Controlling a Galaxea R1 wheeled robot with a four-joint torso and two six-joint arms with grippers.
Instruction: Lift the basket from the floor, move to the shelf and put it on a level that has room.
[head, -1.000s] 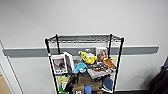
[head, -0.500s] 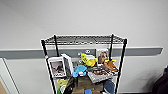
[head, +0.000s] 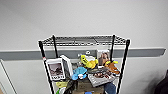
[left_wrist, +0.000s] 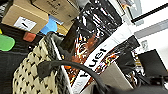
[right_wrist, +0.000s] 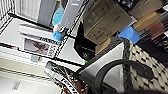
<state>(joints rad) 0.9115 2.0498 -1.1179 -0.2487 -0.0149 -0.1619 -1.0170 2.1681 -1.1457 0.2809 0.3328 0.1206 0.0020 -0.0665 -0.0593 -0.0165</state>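
The shelf (head: 83, 62) stands before a pale wall, its top level (head: 83, 40) a bare wire grid between the post tips. On the tier below sit a boxed picture (head: 56, 70) at 9 o'clock, a yellow toy (head: 88, 62) near centre and a magazine (head: 101, 76) toward 4 o'clock. The basket (left_wrist: 37, 72) (cream chequered weave, dark rim) shows close in both wrist views, its black loop handle (right_wrist: 120, 70) arching across, just beside brown cardboard boxes (right_wrist: 107, 17) on the rack. Both claws are clenched.
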